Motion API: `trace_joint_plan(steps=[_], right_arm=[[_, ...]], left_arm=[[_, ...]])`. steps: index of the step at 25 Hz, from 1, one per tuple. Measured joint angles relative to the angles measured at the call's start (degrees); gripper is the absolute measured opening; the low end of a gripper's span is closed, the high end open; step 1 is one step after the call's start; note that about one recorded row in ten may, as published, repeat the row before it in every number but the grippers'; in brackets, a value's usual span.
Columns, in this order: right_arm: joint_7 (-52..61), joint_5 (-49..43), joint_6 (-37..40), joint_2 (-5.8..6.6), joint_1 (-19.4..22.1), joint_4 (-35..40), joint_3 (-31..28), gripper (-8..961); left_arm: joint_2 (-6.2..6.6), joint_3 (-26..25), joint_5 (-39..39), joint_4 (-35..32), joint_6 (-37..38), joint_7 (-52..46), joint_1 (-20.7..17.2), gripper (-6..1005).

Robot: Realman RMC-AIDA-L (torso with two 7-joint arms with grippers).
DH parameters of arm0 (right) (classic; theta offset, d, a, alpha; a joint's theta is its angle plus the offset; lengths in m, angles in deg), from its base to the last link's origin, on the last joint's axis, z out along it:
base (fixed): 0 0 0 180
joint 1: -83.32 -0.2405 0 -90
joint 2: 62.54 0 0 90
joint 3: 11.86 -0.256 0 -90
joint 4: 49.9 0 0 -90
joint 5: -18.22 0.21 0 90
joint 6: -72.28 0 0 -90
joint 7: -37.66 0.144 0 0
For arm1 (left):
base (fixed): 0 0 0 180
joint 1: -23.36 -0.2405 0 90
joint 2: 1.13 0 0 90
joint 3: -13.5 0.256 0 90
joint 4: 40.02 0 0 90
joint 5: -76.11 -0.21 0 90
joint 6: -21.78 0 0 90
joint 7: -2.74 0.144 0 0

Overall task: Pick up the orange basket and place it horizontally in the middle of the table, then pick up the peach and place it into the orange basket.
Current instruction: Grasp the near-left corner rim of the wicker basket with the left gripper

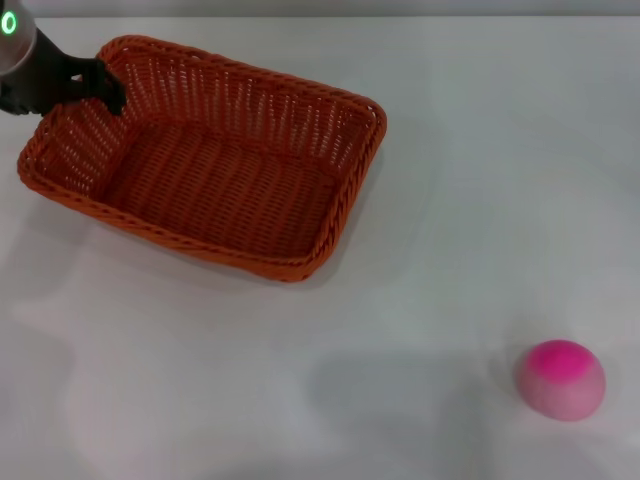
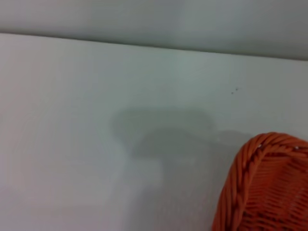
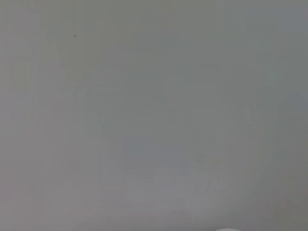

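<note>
The orange basket (image 1: 250, 100) rests on the white table (image 1: 480, 200) at the left, turned at a slant, with nothing inside it. My left gripper (image 1: 105, 88) sits at the basket's far left corner, its black fingers above the braided rim. One rounded corner of the orange basket (image 2: 260, 187) shows in the left wrist view. The pink peach (image 1: 561, 378) lies alone near the table's front right, well away from the basket. No part of my right gripper shows in any view; the right wrist view holds only a plain pale surface.
The table's far edge (image 1: 400, 15) runs along the top of the head view. Bare tabletop (image 2: 96, 120) lies beyond the basket's corner.
</note>
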Motion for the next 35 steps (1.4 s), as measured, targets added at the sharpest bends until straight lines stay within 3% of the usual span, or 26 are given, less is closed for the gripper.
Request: trace_joint_plan(steps=[35], right_arm=[[0.0, 0.0, -0.4, -0.59, 0.5, 0.0, 0.6, 862]], left_arm=[[-1.09, 1.4, -1.5, -1.4, -6.5, -0.1, -4.0, 742]])
